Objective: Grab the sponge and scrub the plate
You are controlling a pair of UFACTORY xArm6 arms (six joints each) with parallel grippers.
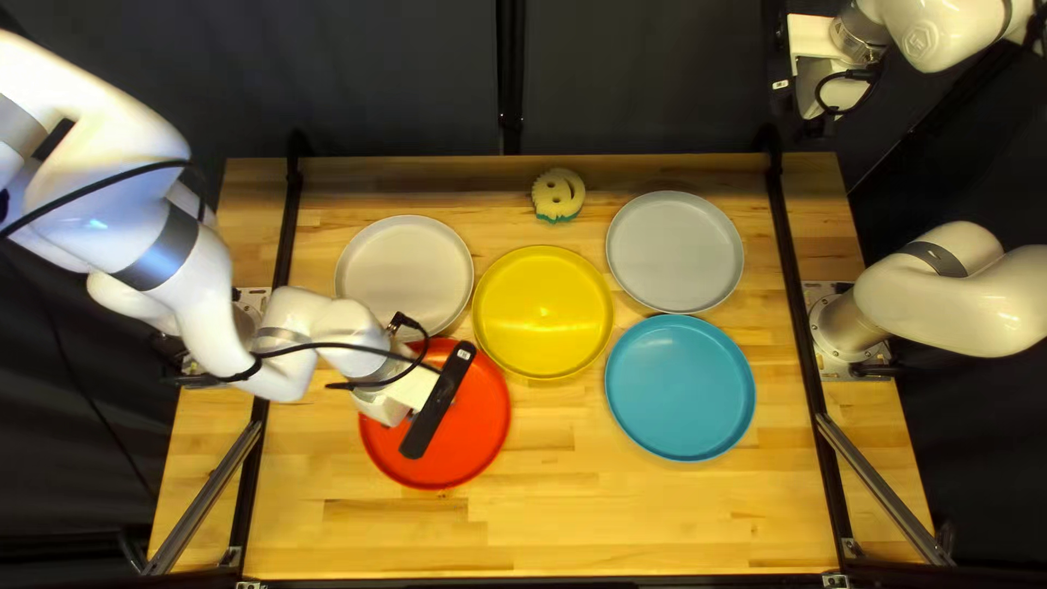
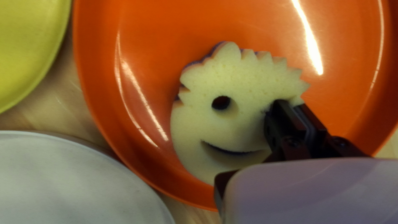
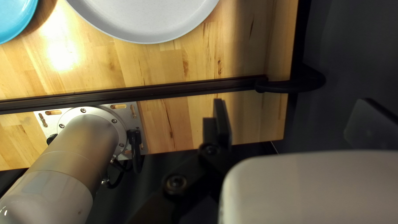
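Room to pass runs along the table's [image 1: 589, 524] near edge and, toward its right edge, between the blue plate [image 1: 680, 387] and the rail [image 1: 802, 327]. From the left edge, the left arm [image 1: 207, 316] bars the way between the white plate [image 1: 406, 267] and the red plate [image 1: 469, 436].

I see the cream smiley-face sponge [image 2: 232, 128], spiky-edged, purple underneath, face up over the round, glossy red plate [image 2: 124, 37].
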